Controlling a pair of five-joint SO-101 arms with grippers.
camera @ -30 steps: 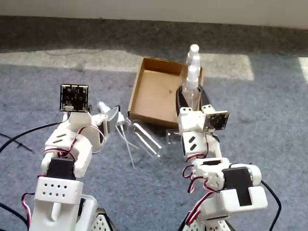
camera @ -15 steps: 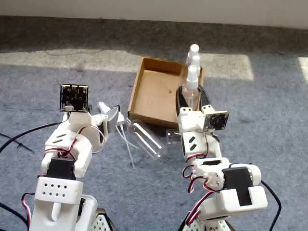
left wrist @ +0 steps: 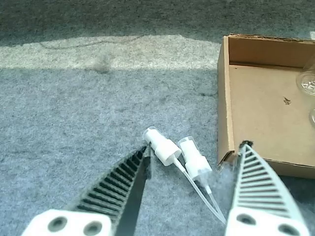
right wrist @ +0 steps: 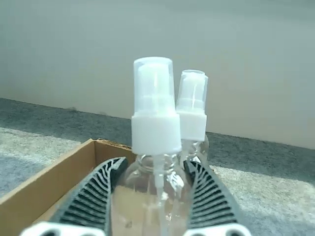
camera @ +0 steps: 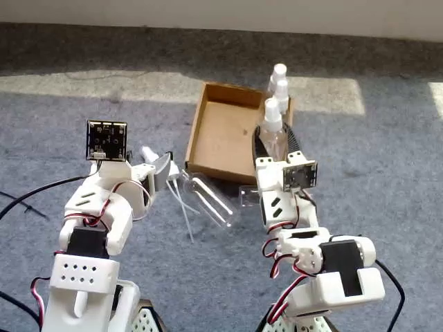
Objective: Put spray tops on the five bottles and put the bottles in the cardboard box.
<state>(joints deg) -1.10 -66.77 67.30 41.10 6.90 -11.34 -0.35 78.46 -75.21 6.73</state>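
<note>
Carpet (camera: 387, 173): grey pile covering the whole work surface, with a sunlit band across its far part.
Right arm (camera: 325, 266): white, based at the near right and stretched toward the far side, up to the right part of the box.
Left arm (camera: 97, 221): white, based at the near left, with its wrist to the left of the box.
Cardboard box (camera: 221, 131): open-topped and brown, on the carpet at centre far. Most of its floor is bare.
Right claw (camera: 275, 142): closed around the clear body of 1 bottle, with a black finger on each side of it.
Left claw (left wrist: 194, 147): spread wide and holding nothing, low over the carpet, with 1 finger on each side of the loose tops.
Held bottle (right wrist: 147, 196): upright, spray top fitted, over the right side of the box. Whether its base touches the box floor cannot be told.
Standing bottles (camera: 280, 86): 2, upright with tops fitted, at the far right corner of the box, just beyond the held bottle.
Lying bottles (camera: 208, 197): clear and without tops, apparently 2 side by side, on the carpet just near of the box's near wall.
Loose spray tops (left wrist: 162, 147): 2, white, lying together on the carpet left of the box's near left corner, with their thin dip tubes trailing toward the near side.
</note>
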